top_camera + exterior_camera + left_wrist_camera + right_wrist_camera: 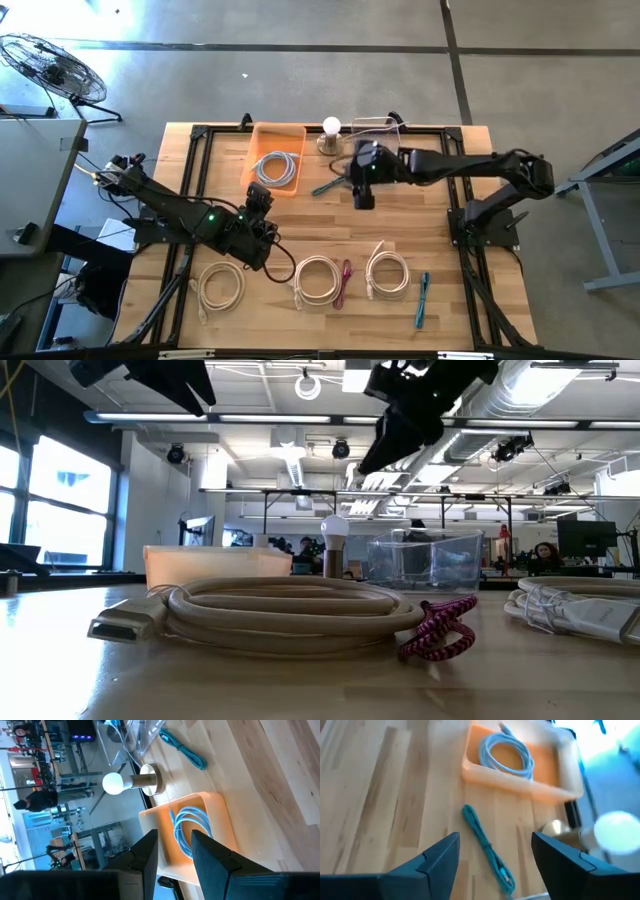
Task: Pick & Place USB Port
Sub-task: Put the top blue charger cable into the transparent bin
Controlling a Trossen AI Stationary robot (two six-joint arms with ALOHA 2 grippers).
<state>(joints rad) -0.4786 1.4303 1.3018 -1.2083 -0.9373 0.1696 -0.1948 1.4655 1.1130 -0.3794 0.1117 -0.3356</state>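
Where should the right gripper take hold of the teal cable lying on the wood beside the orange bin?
Grip the teal cable at mid-length, straight down from above, fingers set across its line. It lies flat as a thin, nearly straight strand, so only its narrow width fits between fingers. The open right gripper hangs above it; the orange bin stands apart, probably leaving room.

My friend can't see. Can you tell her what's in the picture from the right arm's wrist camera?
The right claw hangs open above a light wooden table, with a thin teal cable lying on the wood between its two dark fingers. Beyond it sits an orange plastic tray holding a coiled pale blue cable, and a white round bulb on a brass base stands nearby.
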